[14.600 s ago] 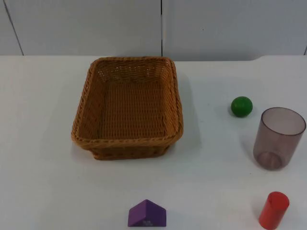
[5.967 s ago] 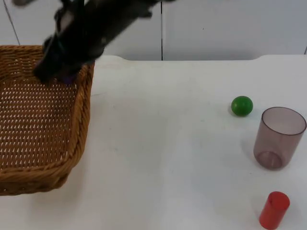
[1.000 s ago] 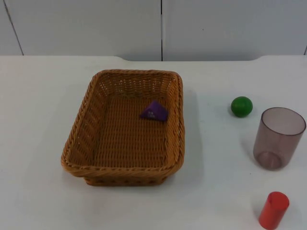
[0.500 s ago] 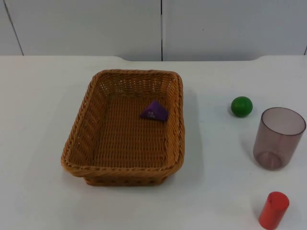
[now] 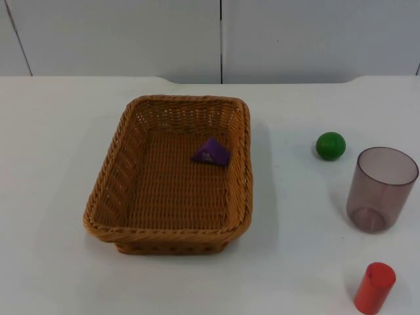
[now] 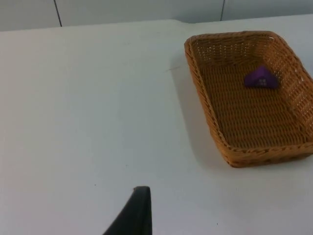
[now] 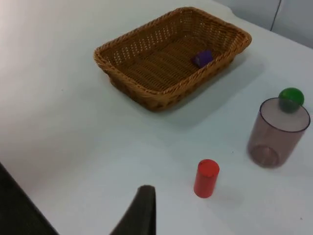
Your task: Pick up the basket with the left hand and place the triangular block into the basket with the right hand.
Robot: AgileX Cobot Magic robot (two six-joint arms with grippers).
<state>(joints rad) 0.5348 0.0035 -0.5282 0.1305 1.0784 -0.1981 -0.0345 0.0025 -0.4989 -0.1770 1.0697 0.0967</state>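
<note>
The brown wicker basket (image 5: 172, 231) stands on the white table, left of its middle. The purple triangular block (image 5: 210, 151) lies inside it, near the far right corner of its floor. My left gripper (image 6: 139, 210) waits well back from the basket (image 6: 205, 100), off its left side, and the block (image 6: 261, 78) is in its view. My right gripper (image 7: 142, 210) also waits far from the basket (image 7: 146, 93), on the near right side, with the block (image 7: 202, 58) seen in the basket. Neither gripper touches anything.
A green ball (image 5: 330, 145) lies right of the basket. A smoky clear cup (image 5: 381, 188) stands just in front of it, and a red cylinder (image 5: 375, 287) stands at the front right. The right wrist view has the same cylinder (image 7: 206, 177) and cup (image 7: 278, 132).
Nothing has moved in the last second. Earlier the block lay on the table in front of the basket and the basket was carried to the left; now it stands with the block inside.
</note>
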